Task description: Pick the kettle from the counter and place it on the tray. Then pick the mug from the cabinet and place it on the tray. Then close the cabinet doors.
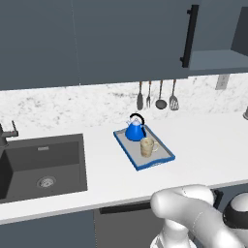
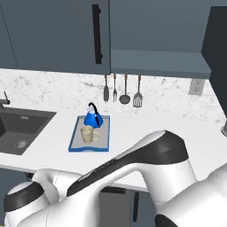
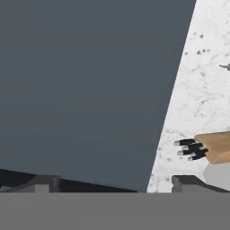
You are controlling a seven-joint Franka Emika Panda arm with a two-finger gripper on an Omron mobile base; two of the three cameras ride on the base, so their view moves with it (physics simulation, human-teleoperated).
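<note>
Now 1 kettle, 1 mug on tray.

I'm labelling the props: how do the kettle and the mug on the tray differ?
The kettle is bright blue; the mug is beige. The kettle has a thin black handle arching over its top, while the mug's loop handle is on its side. The kettle stands toward the wall, the mug nearer the counter's front edge. Both stand upright on the blue-rimmed tray.
</note>
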